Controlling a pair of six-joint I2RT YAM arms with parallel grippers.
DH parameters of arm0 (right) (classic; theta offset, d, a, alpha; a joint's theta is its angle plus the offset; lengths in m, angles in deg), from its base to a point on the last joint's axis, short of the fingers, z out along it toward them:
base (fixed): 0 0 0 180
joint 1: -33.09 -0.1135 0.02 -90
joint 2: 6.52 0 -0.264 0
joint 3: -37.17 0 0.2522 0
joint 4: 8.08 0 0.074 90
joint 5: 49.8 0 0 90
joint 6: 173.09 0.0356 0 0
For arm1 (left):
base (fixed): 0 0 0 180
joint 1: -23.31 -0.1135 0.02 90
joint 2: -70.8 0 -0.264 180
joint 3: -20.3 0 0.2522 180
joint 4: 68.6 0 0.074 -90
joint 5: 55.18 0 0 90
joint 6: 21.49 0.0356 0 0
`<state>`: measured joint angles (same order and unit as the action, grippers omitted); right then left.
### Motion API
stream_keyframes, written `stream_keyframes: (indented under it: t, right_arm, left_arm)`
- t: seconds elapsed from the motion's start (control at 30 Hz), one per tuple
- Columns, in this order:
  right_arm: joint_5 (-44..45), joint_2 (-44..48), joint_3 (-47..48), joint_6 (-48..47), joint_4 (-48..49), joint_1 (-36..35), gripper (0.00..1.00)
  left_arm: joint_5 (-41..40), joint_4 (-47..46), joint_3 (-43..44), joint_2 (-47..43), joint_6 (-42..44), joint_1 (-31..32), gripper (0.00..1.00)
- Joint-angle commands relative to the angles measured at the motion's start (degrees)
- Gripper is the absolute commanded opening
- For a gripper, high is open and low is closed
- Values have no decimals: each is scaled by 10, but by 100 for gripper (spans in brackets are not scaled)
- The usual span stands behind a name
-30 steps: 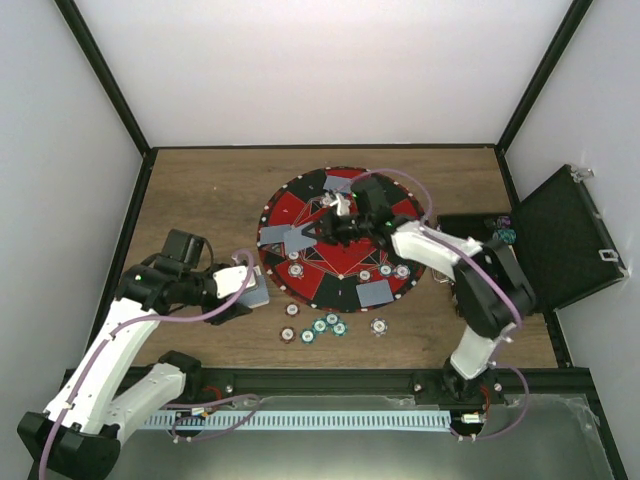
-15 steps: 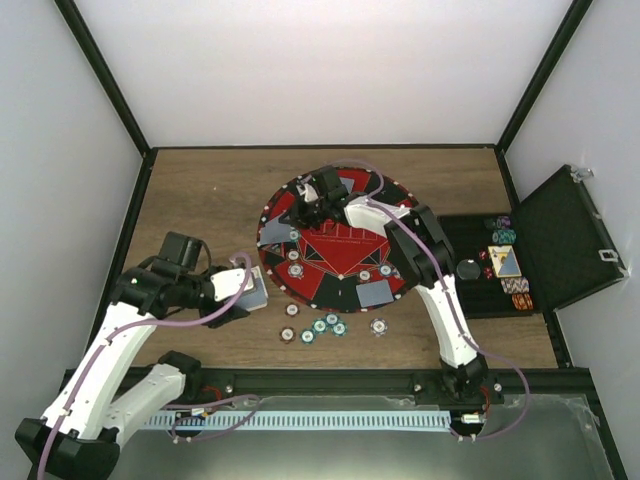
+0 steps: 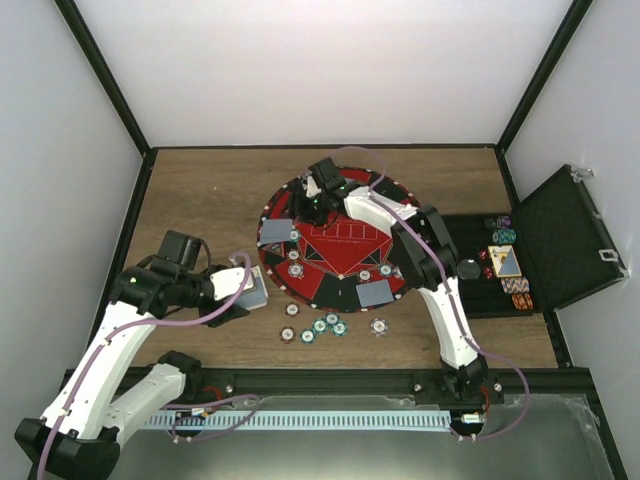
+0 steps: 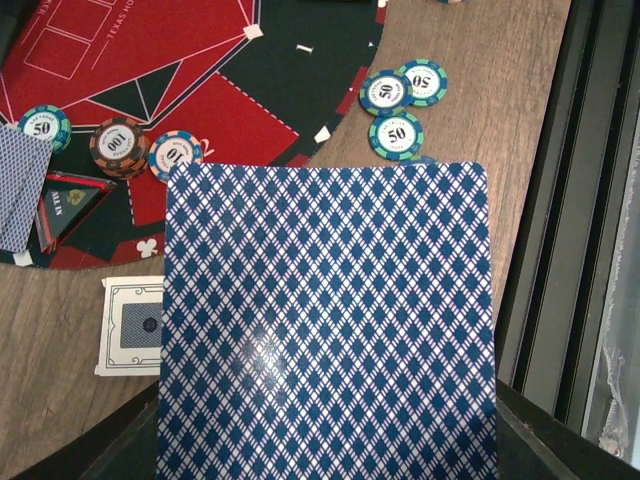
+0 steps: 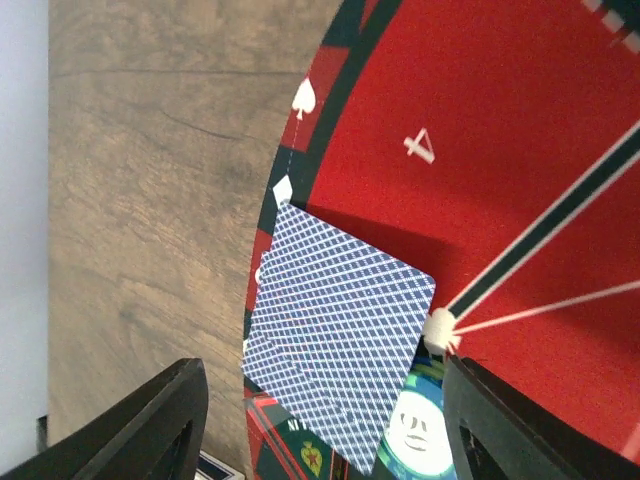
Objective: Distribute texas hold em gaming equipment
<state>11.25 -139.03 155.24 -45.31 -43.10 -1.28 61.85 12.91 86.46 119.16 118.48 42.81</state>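
Observation:
My left gripper [image 3: 250, 290] hovers beside the mat's left edge, shut on a deck of blue-backed playing cards [image 4: 325, 320] that fills the left wrist view and hides its fingers. My right gripper [image 3: 314, 196] reaches over the far left of the round red-and-black mat [image 3: 345, 240]. Its fingers [image 5: 150, 425] stand wide apart above two overlapping face-down cards [image 5: 340, 350] lying flat at the mat's rim, beside a green chip [image 5: 420, 435]. More cards [image 3: 278, 233] [image 3: 373, 292] and poker chips [image 3: 297, 268] lie on the mat. Several chips [image 3: 320, 326] sit on the wood in front of it.
An open black hinged case [image 3: 565, 240] with chips in its tray [image 3: 508, 265] stands at the right. A white-bordered card [image 4: 135, 325] lies on the wood under the left gripper. Black frame posts and white walls enclose the table.
My right arm came down to the mat's far left rim, and its jaws opened, leaving the card on the mat. The left arm has stayed still with the deck.

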Motion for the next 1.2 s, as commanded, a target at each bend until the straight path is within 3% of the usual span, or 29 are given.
stream_keyframes:
  t: [0.0,0.13,0.43,0.63,0.8,1.17]
  right_arm:
    - [77,77,8,-40,-60,-3,67]
    - [88,147,-60,-40,-38,-8,73]
    - [-53,371,-346,54,170,-51,88]
    - [-110,444,-445,121,268,-114,90]
    - [-121,446,-469,155,325,-167,90]
    - [-134,354,-407,170,345,-230,83]
  left_arm:
    - [5,0,16,-3,5,1,9]
    - [7,-4,16,-1,3,1,9]
    - [12,-19,4,1,3,1,9]
    - [15,-29,5,7,4,0,9]
    - [19,-34,2,11,3,0,9]
    - [18,-34,2,5,2,1,9]
